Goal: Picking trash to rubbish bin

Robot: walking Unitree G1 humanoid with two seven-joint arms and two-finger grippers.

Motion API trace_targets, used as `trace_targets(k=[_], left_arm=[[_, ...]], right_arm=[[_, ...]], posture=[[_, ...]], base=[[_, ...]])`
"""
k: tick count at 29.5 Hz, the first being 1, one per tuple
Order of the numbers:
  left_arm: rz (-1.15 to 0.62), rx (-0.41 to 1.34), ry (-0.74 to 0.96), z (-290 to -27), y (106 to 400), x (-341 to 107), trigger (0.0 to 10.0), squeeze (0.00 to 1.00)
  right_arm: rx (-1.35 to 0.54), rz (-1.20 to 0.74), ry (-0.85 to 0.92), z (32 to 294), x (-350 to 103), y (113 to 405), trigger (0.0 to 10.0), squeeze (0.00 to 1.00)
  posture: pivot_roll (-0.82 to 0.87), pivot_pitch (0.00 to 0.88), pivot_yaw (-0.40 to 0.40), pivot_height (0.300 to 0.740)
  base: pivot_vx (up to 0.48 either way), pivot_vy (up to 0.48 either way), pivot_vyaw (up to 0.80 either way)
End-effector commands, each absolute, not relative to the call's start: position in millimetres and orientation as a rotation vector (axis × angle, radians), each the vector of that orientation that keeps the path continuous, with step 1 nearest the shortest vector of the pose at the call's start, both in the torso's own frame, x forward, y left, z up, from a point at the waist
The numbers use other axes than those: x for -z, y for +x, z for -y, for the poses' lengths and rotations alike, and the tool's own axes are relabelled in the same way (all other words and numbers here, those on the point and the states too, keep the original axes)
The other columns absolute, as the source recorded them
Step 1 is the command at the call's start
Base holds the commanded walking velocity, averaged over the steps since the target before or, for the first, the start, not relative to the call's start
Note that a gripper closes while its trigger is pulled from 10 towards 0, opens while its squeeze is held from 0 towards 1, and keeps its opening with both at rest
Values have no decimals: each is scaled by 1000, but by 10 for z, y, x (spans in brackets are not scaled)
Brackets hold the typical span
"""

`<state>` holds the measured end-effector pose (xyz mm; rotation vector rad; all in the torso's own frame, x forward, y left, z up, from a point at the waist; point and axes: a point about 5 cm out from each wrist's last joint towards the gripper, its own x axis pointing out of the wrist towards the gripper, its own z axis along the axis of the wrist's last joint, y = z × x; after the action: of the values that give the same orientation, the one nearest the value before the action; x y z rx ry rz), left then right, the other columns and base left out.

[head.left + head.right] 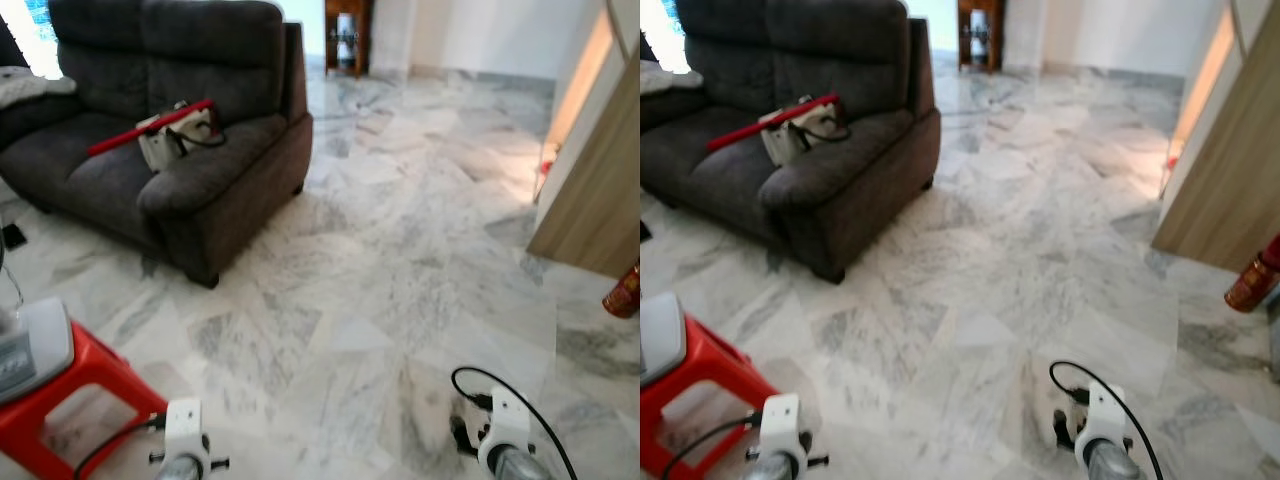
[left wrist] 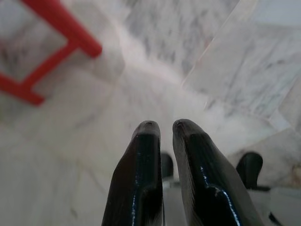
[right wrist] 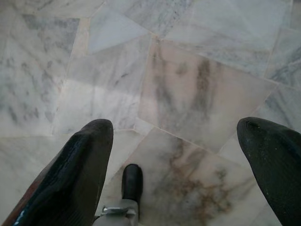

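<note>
My left gripper (image 2: 162, 129) hangs low over the marble floor (image 1: 400, 260), shut, with nothing between its two black fingers. Beside it stand the legs of a red stool (image 2: 56, 28). My right gripper (image 3: 181, 136) also points down at bare floor tiles and is open, its fingers far apart and empty. Both wrists show at the bottom of the eye views, the left arm (image 1: 185, 445) by the stool and the right arm (image 1: 500, 430) with a black cable looped over it. A white bag (image 1: 175, 135) with a red stick (image 1: 150, 127) across it lies on the sofa seat.
A dark grey sofa (image 1: 200, 180) fills the far left. The red stool (image 1: 70, 390) at the near left carries a grey-white object (image 1: 30, 345). A wooden panel (image 1: 590, 210) stands at the right, with a red object (image 1: 622, 292) on the floor beside it. A doorway and a wooden cabinet (image 1: 347, 35) lie far ahead.
</note>
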<state>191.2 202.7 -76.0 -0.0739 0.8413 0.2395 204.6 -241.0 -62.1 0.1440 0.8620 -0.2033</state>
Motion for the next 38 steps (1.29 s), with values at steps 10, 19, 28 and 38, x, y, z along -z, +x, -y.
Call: trace_targets(k=[10,19,28,38], left_arm=[[-850,-303,-96,-2056,1716,835,10000,0],[-829,-316,-88,-2110,1760,803,10000,0],[-810,-326,-100,-2125,1825,769,10000,0],[-822,-328,-100,-2124,1800,783,10000,0]], right_arm=[[161,-887,92,2461,631,1998,10000,0],[189,-897,98,2640,628,1888,10000,0],[191,-920,100,2622,669,1821,10000,0],[161,-914,107,2433,715,1847,10000,0]], posture=[[-4,0,-68,740],[5,9,-64,740],[6,23,-63,740],[4,28,-60,740]], base=[[0,0,263],[0,0,611],[0,0,44],[0,300,0]])
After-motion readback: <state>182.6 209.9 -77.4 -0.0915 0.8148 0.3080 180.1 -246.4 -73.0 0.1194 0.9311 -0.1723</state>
